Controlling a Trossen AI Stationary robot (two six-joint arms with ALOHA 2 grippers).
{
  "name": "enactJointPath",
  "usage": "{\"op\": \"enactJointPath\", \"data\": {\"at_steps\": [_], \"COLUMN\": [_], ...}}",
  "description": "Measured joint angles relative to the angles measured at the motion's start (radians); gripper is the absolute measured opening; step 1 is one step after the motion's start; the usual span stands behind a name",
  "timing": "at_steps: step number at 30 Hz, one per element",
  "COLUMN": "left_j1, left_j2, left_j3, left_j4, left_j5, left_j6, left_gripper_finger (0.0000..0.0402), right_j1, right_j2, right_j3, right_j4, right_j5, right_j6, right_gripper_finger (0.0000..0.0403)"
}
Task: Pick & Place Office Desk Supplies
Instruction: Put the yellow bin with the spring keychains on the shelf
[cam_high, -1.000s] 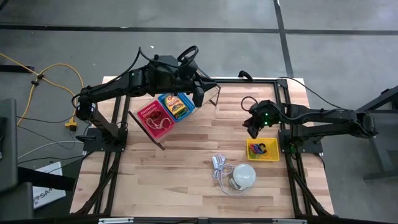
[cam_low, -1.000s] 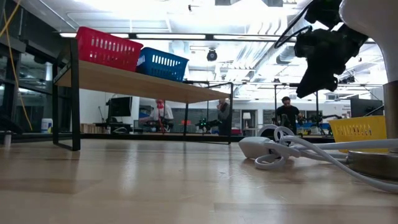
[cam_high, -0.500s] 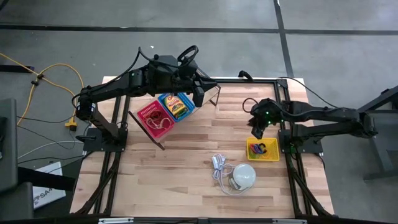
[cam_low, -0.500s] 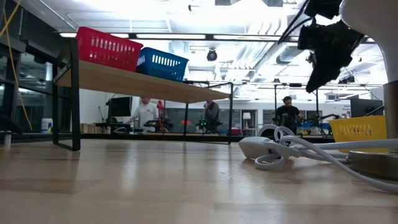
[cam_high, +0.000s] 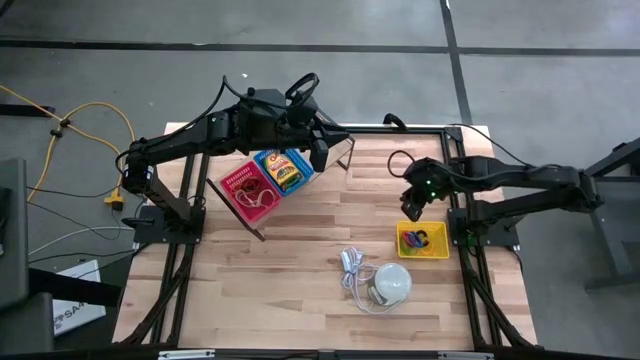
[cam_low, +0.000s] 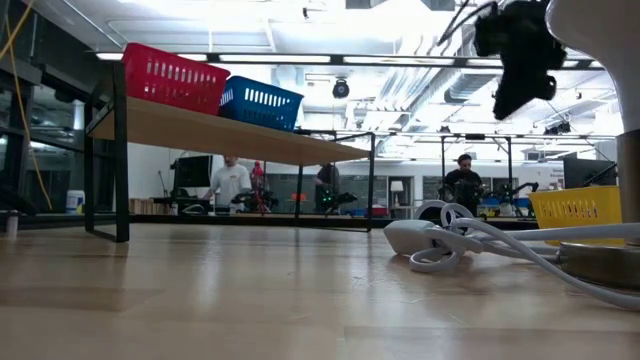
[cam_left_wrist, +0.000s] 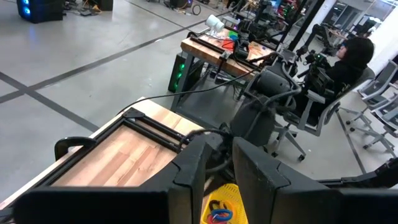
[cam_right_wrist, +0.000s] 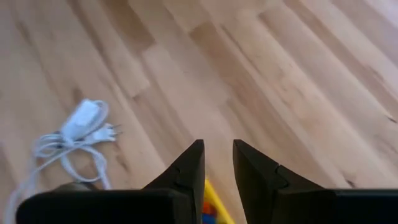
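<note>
Low view, right tool (cam_low: 512, 95) tips blurred, yellow basket (cam_low: 578, 208) cut off

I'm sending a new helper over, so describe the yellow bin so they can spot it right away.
Start at the wooden table and go to the side where the right gripper hangs. The yellow bin sits flat on the tabletop there, beside the white dome. Unlike the red basket and blue basket, it isn't up on the shelf.

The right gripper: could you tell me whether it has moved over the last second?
Yes. The right gripper has shifted slightly toward the yellow basket in the high view and risen in the low view.
</note>
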Motion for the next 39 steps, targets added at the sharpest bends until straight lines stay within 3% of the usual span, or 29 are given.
{"op": "enactJointPath", "data": {"at_steps": [4,16,31,39], "left_j1": [0.0,0.0,0.0,0.0], "left_j2": [0.0,0.0,0.0,0.0], "left_j3": [0.0,0.0,0.0,0.0], "left_j4": [0.001,0.004,0.004,0.004], "left_j5": [0.0,0.0,0.0,0.0], "left_j6": [0.0,0.0,0.0,0.0], "left_gripper_finger": [0.0079,0.0079,0.0079,0.0079], "right_j1": [0.038,0.108,0.14,0.14], "right_j2": [0.066,0.255,0.337,0.344], "right_j3": [0.03,0.094,0.094,0.094], "right_j4": [0.011,-0.036,-0.089,-0.099], "right_j5": [-0.014,-0.123,-0.232,-0.203], "right_j6": [0.03,0.365,0.769,0.911], "right_gripper_finger": [0.0071,0.0071,0.0071,0.0071]}}
